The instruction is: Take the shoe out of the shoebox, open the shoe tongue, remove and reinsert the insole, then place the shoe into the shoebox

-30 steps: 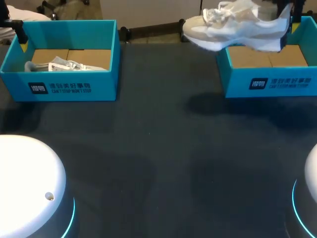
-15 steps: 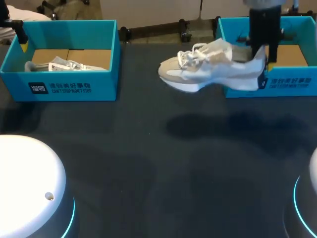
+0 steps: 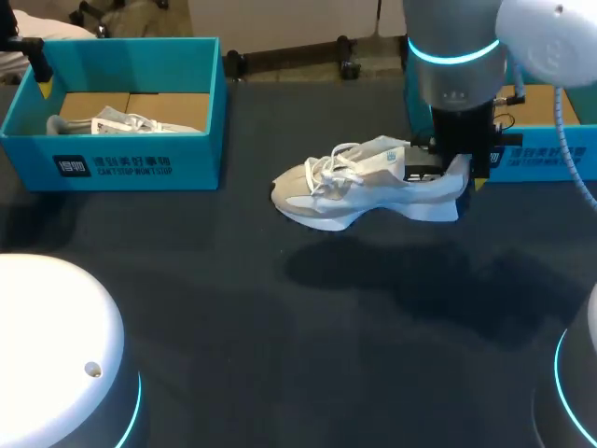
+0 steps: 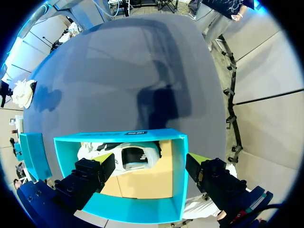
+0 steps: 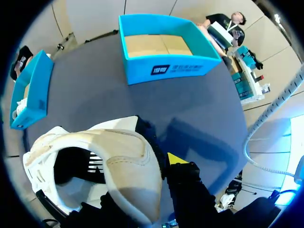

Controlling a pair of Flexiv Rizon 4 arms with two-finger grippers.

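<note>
The right end effector (image 3: pixel 464 170) grasps the white sneaker (image 3: pixel 359 187) at the heel, holding it level over the dark tabletop (image 3: pixel 280 308), just in front of the right shoebox (image 3: pixel 539 161). The left end effector (image 4: pixel 149 168) is released, with its fingers spread above the left shoebox (image 4: pixel 137 209), which contains a second sneaker (image 4: pixel 133 156).

Worktop (image 3: pixel 280 355), dark grey. Two open teal shoeboxes stand on it, well apart: left box (image 3: pixel 131 163) at far left, right box (image 3: pixel 534 161) at far right, printed walls facing near.
</note>
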